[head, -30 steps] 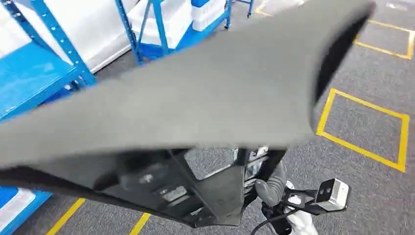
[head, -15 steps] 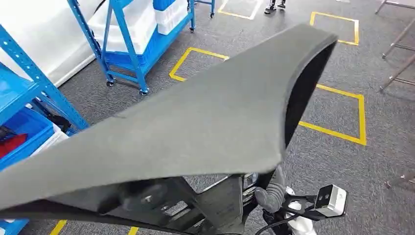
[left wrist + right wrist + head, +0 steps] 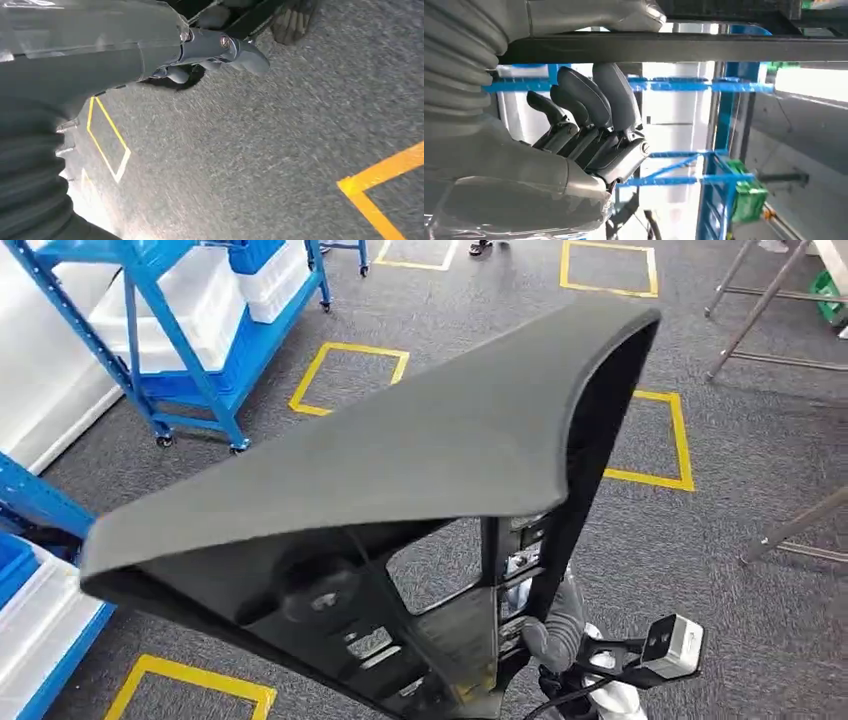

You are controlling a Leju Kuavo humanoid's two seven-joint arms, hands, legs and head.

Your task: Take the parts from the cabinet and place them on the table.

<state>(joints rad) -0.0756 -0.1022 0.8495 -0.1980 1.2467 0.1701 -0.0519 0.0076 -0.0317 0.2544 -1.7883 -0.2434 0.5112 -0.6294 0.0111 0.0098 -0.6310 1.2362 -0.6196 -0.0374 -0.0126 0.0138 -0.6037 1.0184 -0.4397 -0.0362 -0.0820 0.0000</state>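
The head view looks steeply down over the floor (image 3: 700, 570), which the close left wrist view shares.

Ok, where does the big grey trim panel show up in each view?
Head view: grey trim panel fills the centre.
Left wrist view: the panel does not show.
Right wrist view: its dark edge crosses the picture.
Shared: blue rack, head and right wrist.
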